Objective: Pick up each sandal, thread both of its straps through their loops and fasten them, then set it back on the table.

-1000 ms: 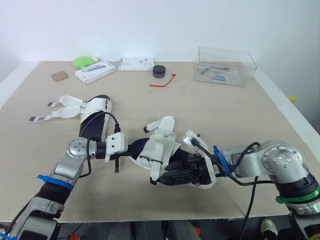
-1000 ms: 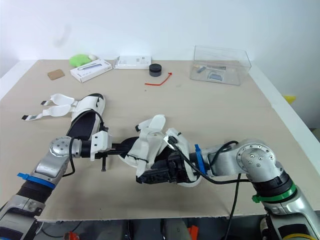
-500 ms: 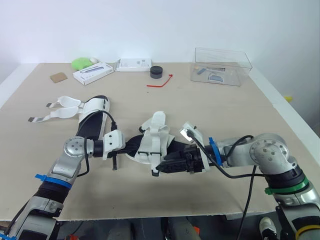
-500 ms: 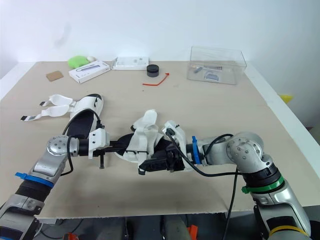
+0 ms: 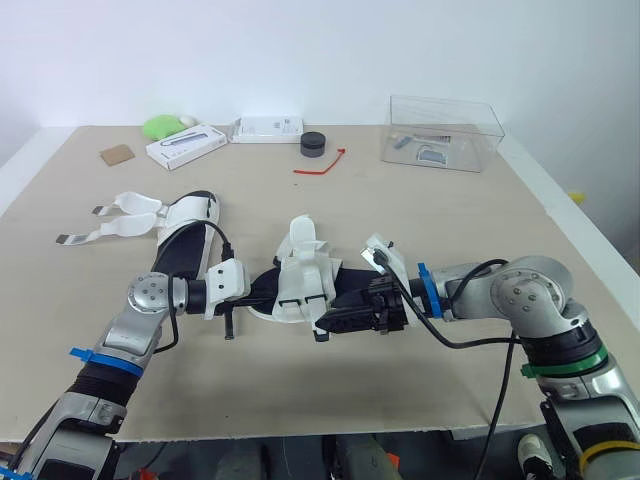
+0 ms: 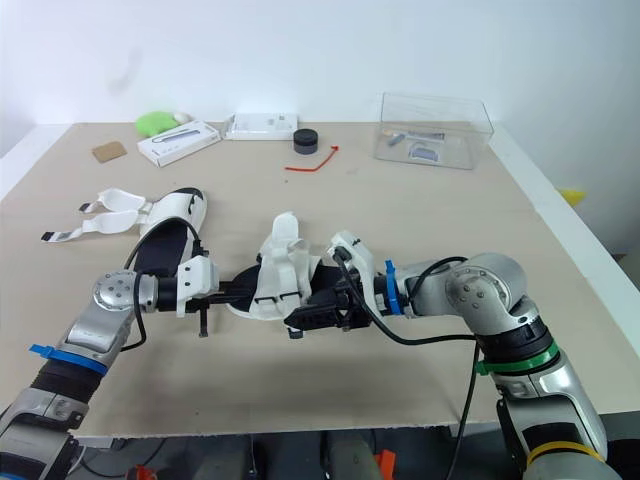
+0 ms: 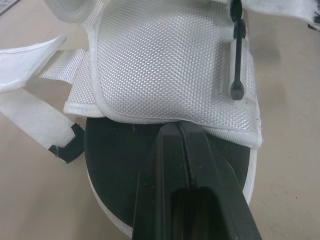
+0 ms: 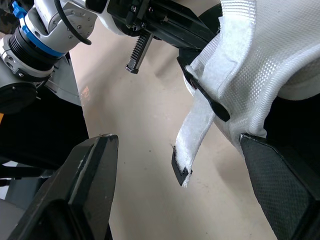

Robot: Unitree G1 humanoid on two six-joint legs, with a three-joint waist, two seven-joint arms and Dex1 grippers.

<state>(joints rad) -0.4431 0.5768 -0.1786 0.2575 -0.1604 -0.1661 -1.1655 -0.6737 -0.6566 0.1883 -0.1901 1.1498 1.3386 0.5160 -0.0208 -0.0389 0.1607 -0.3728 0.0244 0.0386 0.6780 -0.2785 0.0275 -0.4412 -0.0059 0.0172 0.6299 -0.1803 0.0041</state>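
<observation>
At the far left of the table [image 5: 80,330], the second sandal [image 5: 188,238] is laid flat. Its two white straps [image 5: 122,213] are spread open toward the table's left edge. Behind it, along the back edge, a cardboard piece [image 5: 119,153], a green object [image 5: 163,125] and a white box [image 5: 187,144] are seen.

Just right of the second sandal, the left gripper [image 5: 262,293] is pointed toward the middle of the table. In the left wrist view its fingers [image 7: 170,150] are pressed together with only a thin seam between them. The tips are laid on the black footbed, just under the edge of the white woven upper. Nothing is seen between them.

The sandal [image 5: 305,272] is found at the table's centre, between the two grippers, with its white upper raised. Whether its sole is touching the table cannot be told. A loose strap [image 8: 192,145] with a dark tip is seen hanging free from the near side of the upper.

The right gripper [image 5: 324,325] is brought in from the right, beside the sandal. Its fingers [image 8: 87,190] are spread wide apart and nothing is held, and the loose strap hangs in the gap.

Further back, a flat white box [image 5: 268,127], a black round object [image 5: 314,143], a red tie [image 5: 325,162] and a clear plastic box [image 5: 445,133] are placed.
</observation>
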